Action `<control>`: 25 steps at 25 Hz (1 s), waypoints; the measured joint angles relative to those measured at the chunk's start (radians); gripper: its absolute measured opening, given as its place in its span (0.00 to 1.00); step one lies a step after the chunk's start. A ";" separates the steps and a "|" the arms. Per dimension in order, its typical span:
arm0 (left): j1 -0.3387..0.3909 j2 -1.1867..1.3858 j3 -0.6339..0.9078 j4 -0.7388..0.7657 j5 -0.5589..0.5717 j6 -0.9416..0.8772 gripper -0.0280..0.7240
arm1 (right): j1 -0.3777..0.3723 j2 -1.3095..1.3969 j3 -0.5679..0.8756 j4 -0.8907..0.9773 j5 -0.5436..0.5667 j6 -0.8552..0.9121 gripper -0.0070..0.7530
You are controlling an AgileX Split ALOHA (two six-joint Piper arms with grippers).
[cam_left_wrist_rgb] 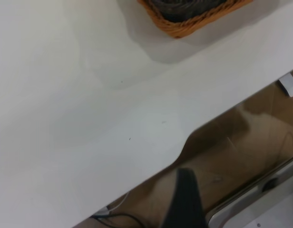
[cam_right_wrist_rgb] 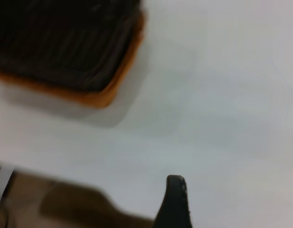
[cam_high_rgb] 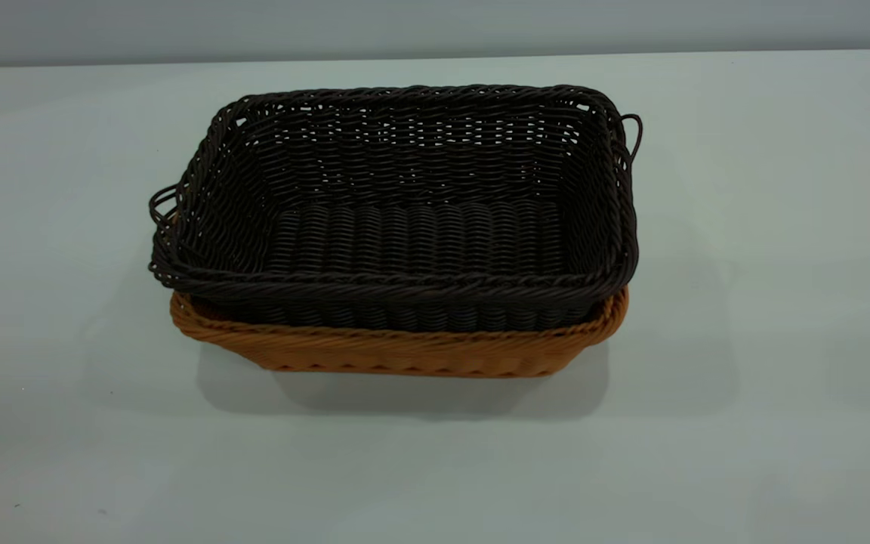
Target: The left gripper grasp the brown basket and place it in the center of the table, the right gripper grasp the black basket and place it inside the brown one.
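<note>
Already nested: from outside, one black basket [cam_high_rgb: 405, 219] sits inside one brown basket [cam_high_rgb: 397, 351], long axes level across the tabletop [cam_high_rgb: 782, 302]; neither arm shows. At the left wrist, the left end effector [cam_left_wrist_rgb: 184, 199] lies well apart from the brown basket's corner. At the right wrist, the right end effector [cam_right_wrist_rgb: 174, 202] lies nearer. I cannot tell either's finger spread.

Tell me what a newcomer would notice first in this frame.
The black basket sits nested inside the brown basket at the middle of the white table. Neither arm touches them: the left gripper and right gripper sit back near the table's edge.
</note>
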 joint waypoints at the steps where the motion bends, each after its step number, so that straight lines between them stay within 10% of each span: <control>1: 0.000 -0.004 0.000 0.000 0.000 0.000 0.75 | -0.048 -0.023 0.000 0.000 0.000 0.000 0.75; 6: 0.051 -0.009 0.000 0.000 0.000 0.005 0.75 | -0.180 -0.159 -0.001 0.000 0.006 0.001 0.75; 17: 0.437 -0.157 0.000 0.004 0.003 0.006 0.75 | -0.188 -0.161 -0.001 0.000 0.011 0.000 0.75; 25: 0.546 -0.263 0.000 0.004 0.013 0.006 0.75 | -0.188 -0.161 -0.001 0.000 0.011 0.000 0.75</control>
